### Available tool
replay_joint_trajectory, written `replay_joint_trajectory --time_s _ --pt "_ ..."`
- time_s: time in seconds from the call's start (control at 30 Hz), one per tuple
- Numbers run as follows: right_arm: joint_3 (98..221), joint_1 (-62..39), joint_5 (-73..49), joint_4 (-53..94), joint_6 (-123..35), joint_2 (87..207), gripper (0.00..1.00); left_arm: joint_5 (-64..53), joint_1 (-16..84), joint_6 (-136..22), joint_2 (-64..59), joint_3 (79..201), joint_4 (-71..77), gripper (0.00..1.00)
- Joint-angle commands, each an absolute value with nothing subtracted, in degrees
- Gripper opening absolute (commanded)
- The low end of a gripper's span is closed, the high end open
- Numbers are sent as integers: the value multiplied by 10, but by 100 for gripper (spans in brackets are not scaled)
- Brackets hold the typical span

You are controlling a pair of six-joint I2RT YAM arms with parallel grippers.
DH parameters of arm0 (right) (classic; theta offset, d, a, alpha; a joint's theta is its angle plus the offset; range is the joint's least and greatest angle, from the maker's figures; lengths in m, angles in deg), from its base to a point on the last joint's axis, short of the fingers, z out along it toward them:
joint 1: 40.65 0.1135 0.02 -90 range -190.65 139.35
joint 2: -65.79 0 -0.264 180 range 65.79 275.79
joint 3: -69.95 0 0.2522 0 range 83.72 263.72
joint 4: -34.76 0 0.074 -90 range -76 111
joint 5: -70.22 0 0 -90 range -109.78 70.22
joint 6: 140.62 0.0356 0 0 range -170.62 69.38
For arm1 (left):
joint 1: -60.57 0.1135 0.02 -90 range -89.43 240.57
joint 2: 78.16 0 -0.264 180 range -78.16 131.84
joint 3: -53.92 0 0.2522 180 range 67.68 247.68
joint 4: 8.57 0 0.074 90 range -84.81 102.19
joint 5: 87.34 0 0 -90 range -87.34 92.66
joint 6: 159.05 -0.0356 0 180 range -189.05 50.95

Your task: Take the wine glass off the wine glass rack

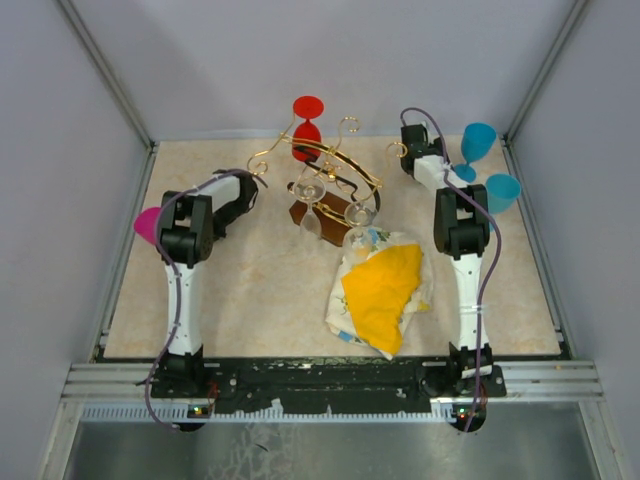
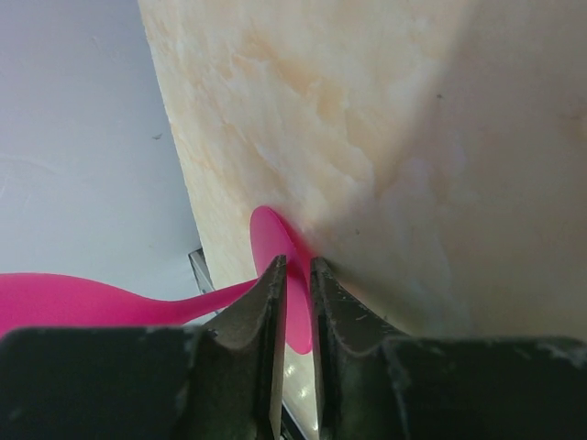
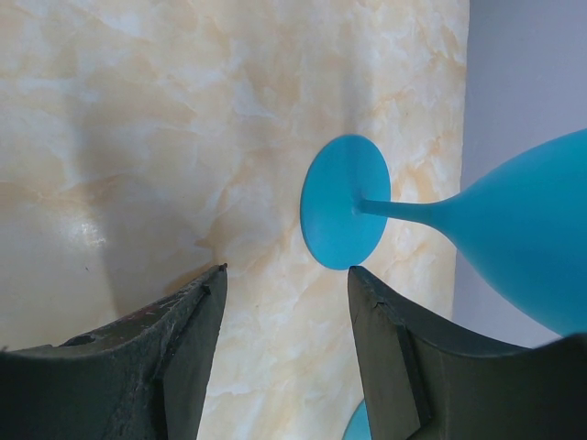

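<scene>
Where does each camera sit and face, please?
Top external: above, behind the bases, looking down on table, wine glass rack, left arm, right arm.
Left wrist: on left arm, facing pink glass on table; left end effector shows.
Right wrist: on right arm, facing blue glass on table; right end effector shows.
Shared: top external shows those glasses too.

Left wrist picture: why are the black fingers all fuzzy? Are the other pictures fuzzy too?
Left wrist: the fingers and the pink glass sit very near the lens, so both blur; the table behind is sharper. Right wrist: the blue glass goes soft at the right edge, and a grey shadow lies on the table. Top external: even light, no strong glare.
</scene>
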State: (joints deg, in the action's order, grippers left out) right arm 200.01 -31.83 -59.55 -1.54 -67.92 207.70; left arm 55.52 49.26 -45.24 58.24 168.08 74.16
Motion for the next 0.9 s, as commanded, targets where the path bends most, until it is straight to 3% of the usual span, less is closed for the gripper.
replay_joint_trajectory --time_s 0.0,0.87 --pt "1989 -319 -543 -46 -656 2077 59 526 482 -422 591 1667 707 23" --pt "1979 -324 -542 -42 -654 2074 60 479 462 -431 557 1660 658 55"
